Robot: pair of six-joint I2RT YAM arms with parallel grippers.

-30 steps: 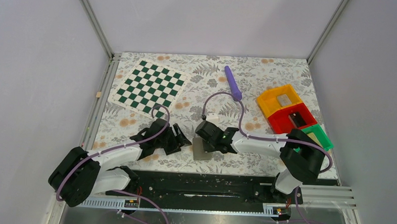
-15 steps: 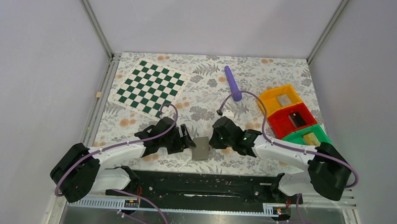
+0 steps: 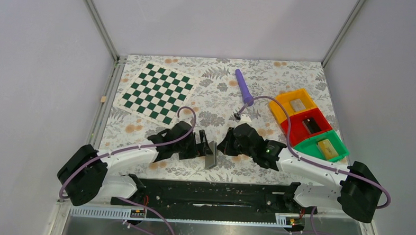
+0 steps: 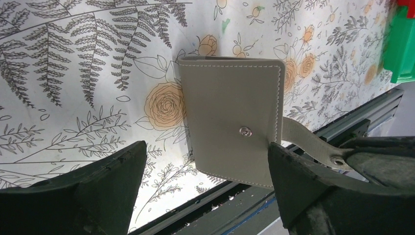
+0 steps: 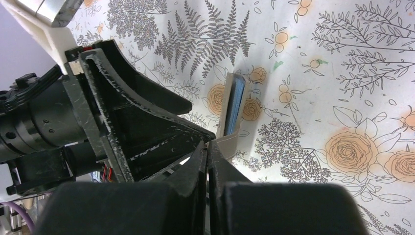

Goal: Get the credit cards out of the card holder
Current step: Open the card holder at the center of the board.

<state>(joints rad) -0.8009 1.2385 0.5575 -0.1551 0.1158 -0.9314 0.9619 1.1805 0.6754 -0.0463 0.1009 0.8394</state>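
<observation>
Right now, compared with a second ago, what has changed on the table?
The right gripper drew back rightward, jaws shut, apparently pinching the strap. The card holder, flat before, now stands tipped up on edge. The left gripper moved in, jaws open around it. Chessboard, purple tool and bins stayed put.

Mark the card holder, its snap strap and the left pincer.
card holder (image 4: pixel 230 112), left wrist view, middle of its grey outer leaf
snap strap (image 4: pixel 306 140), left wrist view, midway along the strap
left pincer (image 4: pixel 206 146), left wrist view, midway between its fingertips
</observation>
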